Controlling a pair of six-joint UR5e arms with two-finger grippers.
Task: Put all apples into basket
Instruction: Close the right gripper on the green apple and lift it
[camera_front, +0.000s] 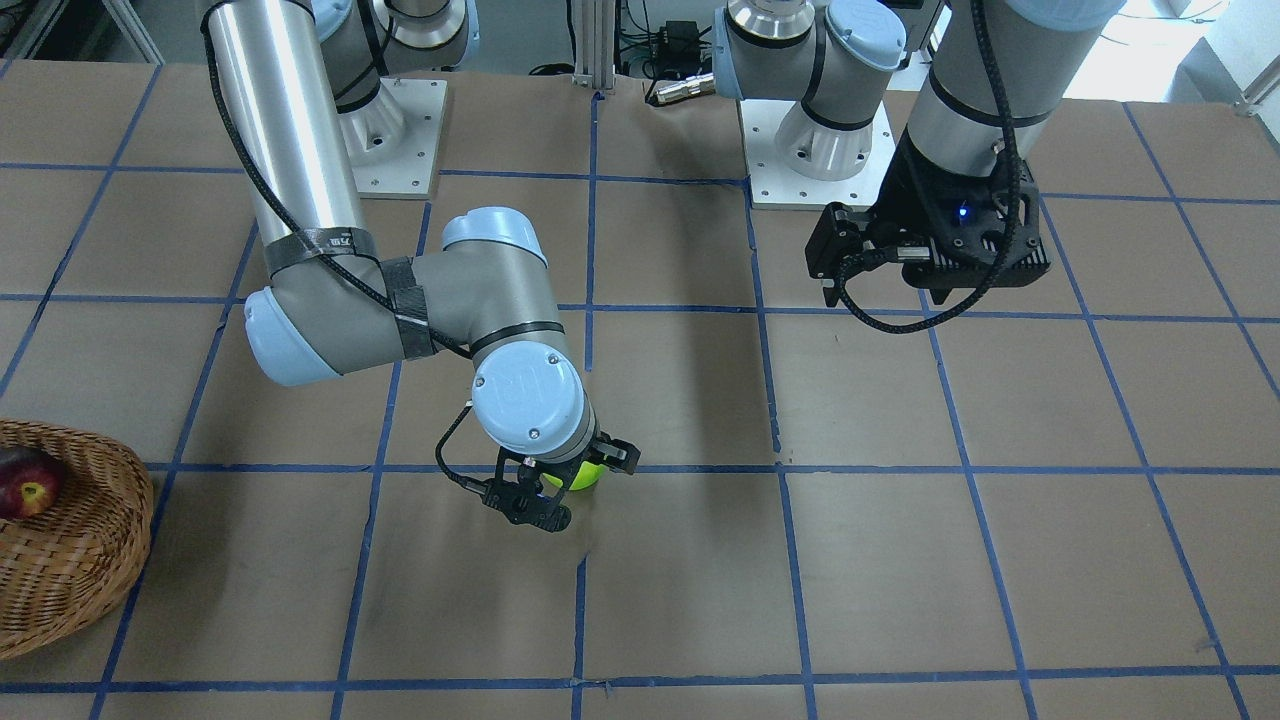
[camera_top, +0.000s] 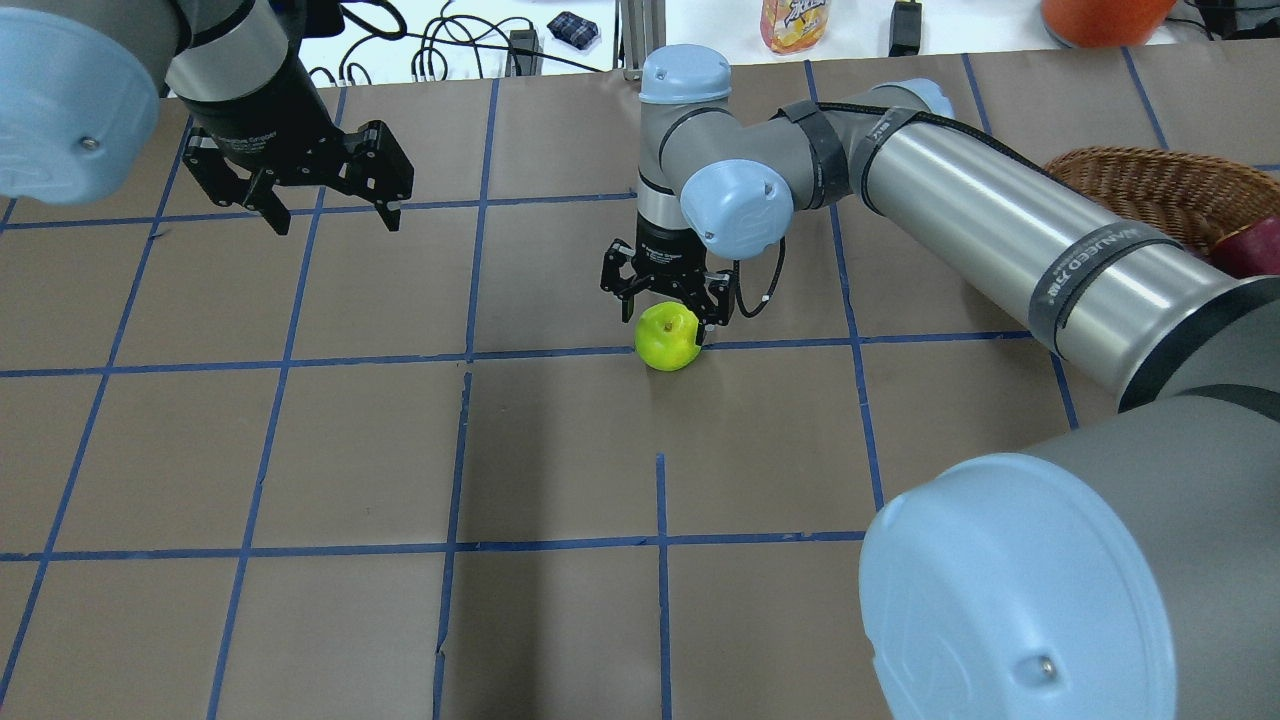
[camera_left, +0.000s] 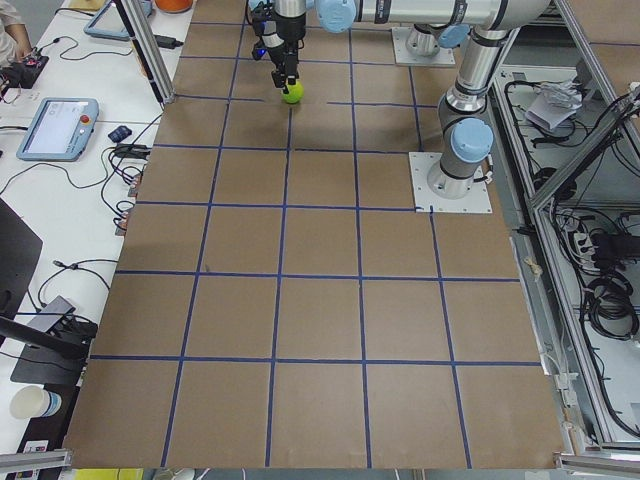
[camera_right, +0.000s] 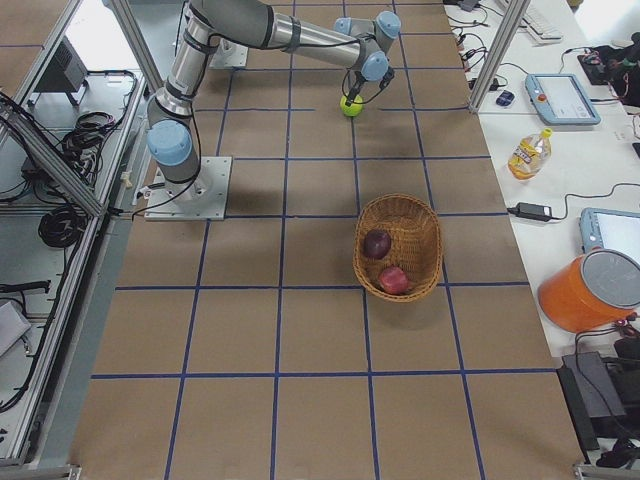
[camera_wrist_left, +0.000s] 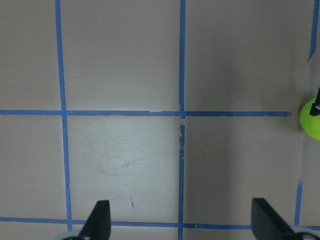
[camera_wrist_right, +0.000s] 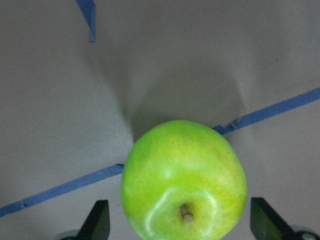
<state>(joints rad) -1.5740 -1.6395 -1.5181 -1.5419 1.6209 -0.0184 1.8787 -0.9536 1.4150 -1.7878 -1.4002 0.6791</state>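
The yellow-green apple (camera_top: 668, 337) sits on a blue tape line near the table's middle; it also shows in the front view (camera_front: 583, 474) and the right wrist view (camera_wrist_right: 184, 180), stem up. My right gripper (camera_top: 668, 312) is open just above it, one finger on each side, not closed on it. The wicker basket (camera_right: 420, 215) holds the red apple (camera_right: 394, 280) and the maroon apple (camera_right: 376, 243). My left gripper (camera_top: 335, 215) is open and empty, held above bare table far to the apple's left.
The basket (camera_top: 1150, 185) stands beyond my right arm's long forearm (camera_top: 1000, 230). The two arm base plates (camera_front: 800, 160) sit at the table's robot side. A drink bottle (camera_right: 527, 152) and an orange bucket (camera_right: 590, 290) stand on the side bench.
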